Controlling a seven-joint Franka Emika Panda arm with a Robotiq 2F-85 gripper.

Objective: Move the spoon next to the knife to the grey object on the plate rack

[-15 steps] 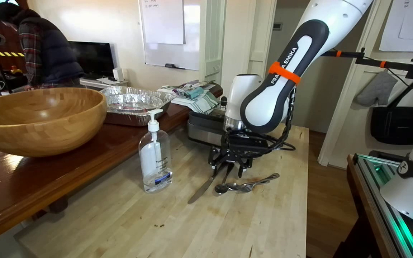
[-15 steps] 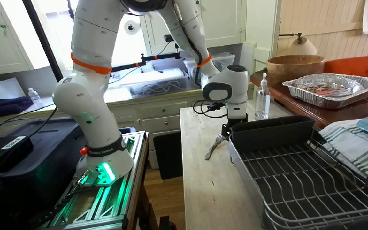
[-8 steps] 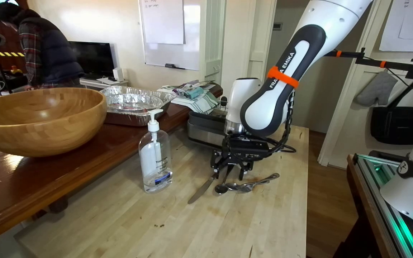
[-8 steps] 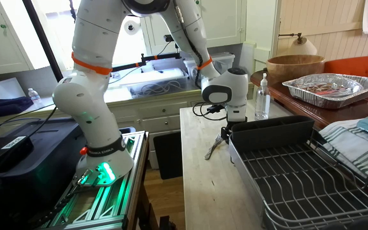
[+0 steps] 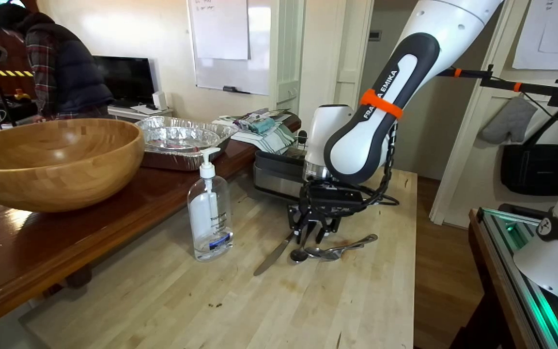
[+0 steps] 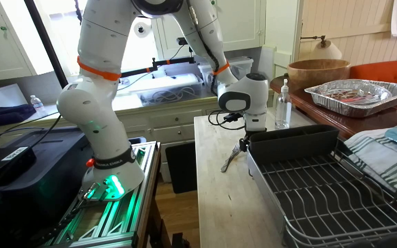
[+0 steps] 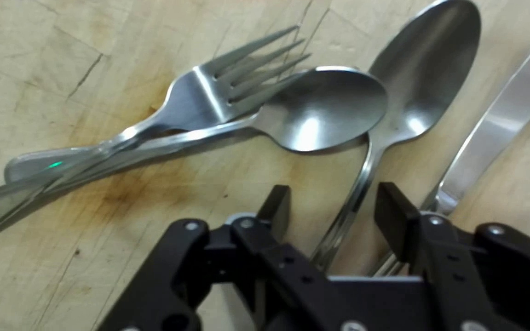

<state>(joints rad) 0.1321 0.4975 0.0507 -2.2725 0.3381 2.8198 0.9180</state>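
The spoon (image 7: 423,73) lies on the wooden table, its bowl clear of my fingers. Its handle runs between the pads of my gripper (image 7: 331,202), which stands partly open; a gap shows on either side of the handle. To the right in the wrist view is the knife (image 7: 499,124), its handle passing beneath my right finger. In an exterior view my gripper (image 5: 309,236) is low over the handles of spoon (image 5: 299,255) and knife (image 5: 274,257). The dark grey object (image 6: 293,143) sits along one end of the plate rack (image 6: 269,193) and partly hides my gripper.
A fork (image 7: 196,101) crosses another spoon (image 7: 325,110), whose bowl overlaps the edge of the task's spoon. A pump bottle (image 5: 210,218) stands on the table. The large wooden bowl (image 5: 56,165) and foil trays (image 5: 177,135) are on the darker table beside it.
My gripper has lowered slightly toward the table, and its fingers have drawn closer together around the spoon's handle. The utensils have not moved.
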